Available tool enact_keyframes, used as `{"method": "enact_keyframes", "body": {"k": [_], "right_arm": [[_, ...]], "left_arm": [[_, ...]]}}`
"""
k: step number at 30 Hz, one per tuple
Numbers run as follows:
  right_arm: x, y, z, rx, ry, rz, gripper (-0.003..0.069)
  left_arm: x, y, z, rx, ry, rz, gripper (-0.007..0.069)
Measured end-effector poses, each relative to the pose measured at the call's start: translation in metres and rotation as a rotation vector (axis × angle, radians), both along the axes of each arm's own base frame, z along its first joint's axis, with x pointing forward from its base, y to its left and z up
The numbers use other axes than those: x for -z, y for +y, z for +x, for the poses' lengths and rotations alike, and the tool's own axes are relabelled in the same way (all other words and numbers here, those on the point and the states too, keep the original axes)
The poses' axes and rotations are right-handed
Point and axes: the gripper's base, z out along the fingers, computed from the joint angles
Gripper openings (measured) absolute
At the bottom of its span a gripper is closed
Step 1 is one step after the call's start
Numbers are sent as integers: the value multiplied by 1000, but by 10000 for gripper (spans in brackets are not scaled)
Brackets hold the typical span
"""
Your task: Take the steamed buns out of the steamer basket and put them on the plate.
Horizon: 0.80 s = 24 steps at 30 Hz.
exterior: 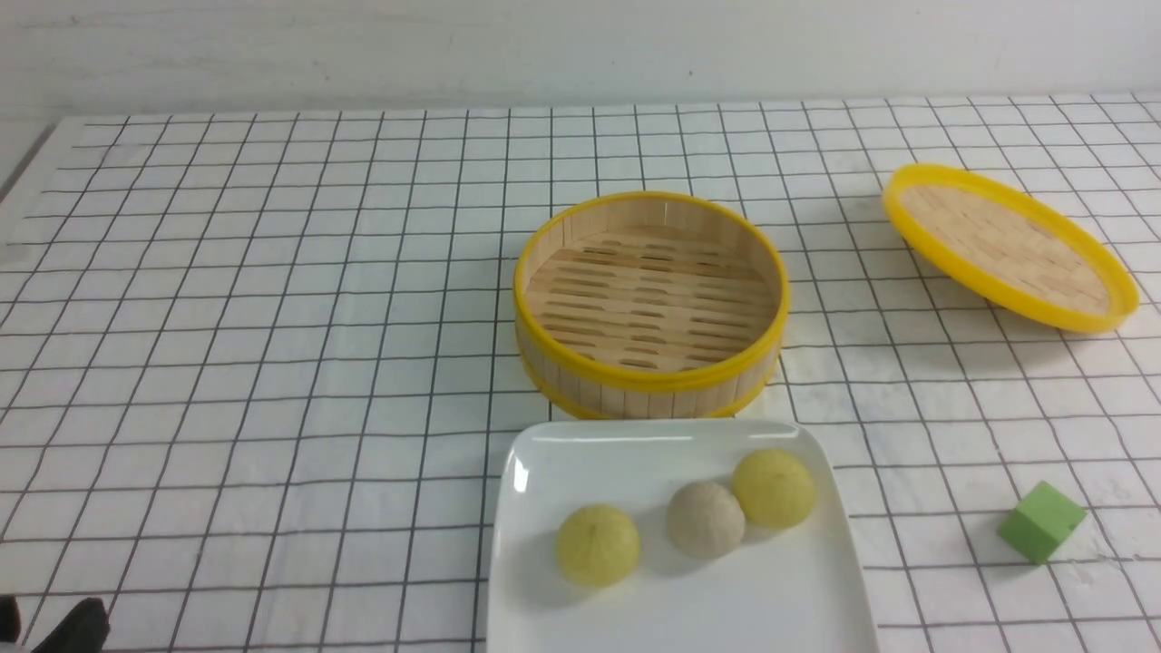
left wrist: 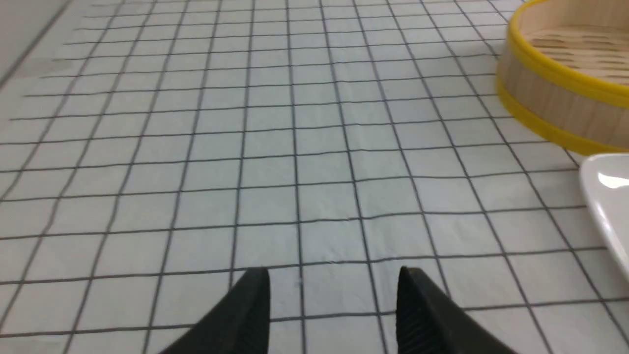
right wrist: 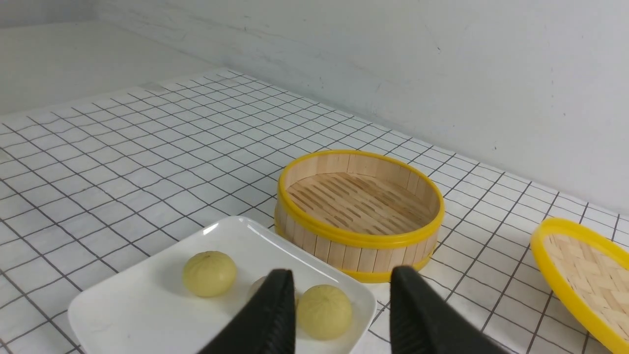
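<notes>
Three steamed buns lie on the white plate (exterior: 635,453): a yellow one (exterior: 597,544), a beige one (exterior: 705,519) and a second yellow one (exterior: 774,488). Behind the plate stands the steamer basket (exterior: 635,394), with nothing on its slatted floor. My right gripper (right wrist: 342,271) is open and holds nothing; it hangs off to the near right of the plate (right wrist: 147,295), and one finger partly hides the beige bun (right wrist: 256,285). My left gripper (left wrist: 334,275) is open over bare cloth, left of the plate (left wrist: 607,196) and the basket (left wrist: 555,98).
A shallow yellow-rimmed woven lid (exterior: 1007,245) lies tilted at the back right. A green cube (exterior: 1041,521) sits to the right of the plate. A white cloth with a black grid covers the table. A dark part of my left arm (exterior: 63,630) shows at the bottom left corner.
</notes>
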Motion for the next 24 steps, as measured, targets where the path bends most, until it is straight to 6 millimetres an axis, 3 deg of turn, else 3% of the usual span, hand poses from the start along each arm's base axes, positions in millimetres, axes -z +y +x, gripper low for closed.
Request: {"method": "enact_keyframes", "body": {"k": [8,24], "right_arm": [[0,0,0,1,0,-1,227],[0,0,0,0,0,0,233]], "left_arm": [[29,3,3,-70,-44,-32,373],[30,3,3,-69,-50,-44,373]]}}
